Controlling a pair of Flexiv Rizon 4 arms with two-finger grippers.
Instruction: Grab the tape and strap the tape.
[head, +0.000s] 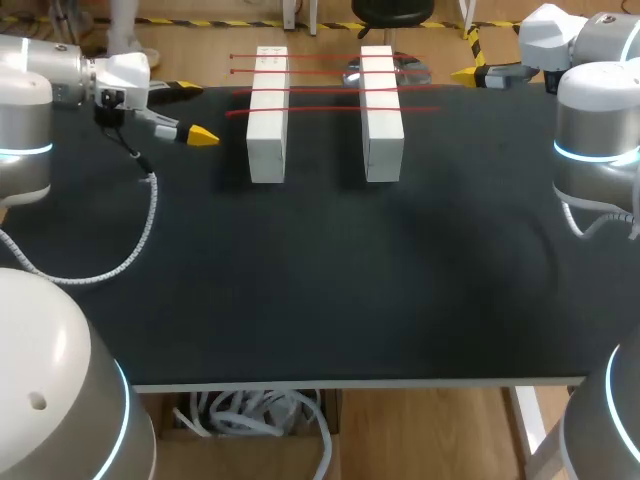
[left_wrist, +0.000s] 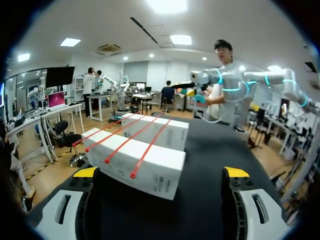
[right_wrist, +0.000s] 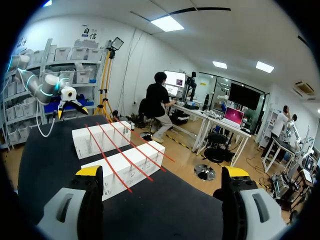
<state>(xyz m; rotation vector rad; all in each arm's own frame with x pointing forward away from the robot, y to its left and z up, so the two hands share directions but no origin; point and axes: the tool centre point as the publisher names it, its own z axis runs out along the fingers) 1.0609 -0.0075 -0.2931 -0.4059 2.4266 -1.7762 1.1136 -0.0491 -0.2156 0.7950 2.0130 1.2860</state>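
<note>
Nothing was in hand at this point, so I judged the job to be at its very start, with the grab not yet made. The left gripper (head: 192, 113) hung over the left side of the table (head: 320, 290), its fingers spread wide and holding nothing. The right gripper (right_wrist: 162, 171) sat off the table's far right corner, equally wide open and equally empty.

The tape (head: 325, 90) lay as four red strips side by side across the tops of two white boxes, the left box (head: 268, 115) and the right box (head: 382, 115). The strips bridged the gap between the boxes, and their ends stuck out a little past the outer sides. The boxes stood at the far part of the table, between the two grippers.

The next move, as I read it, called for bringing one gripper in low at a free strip end and closing on that thin edge alone (a flat strip gives the fingers very little to bite on). I also judged it should do so without nudging the box beneath or the neighbouring strips.
</note>
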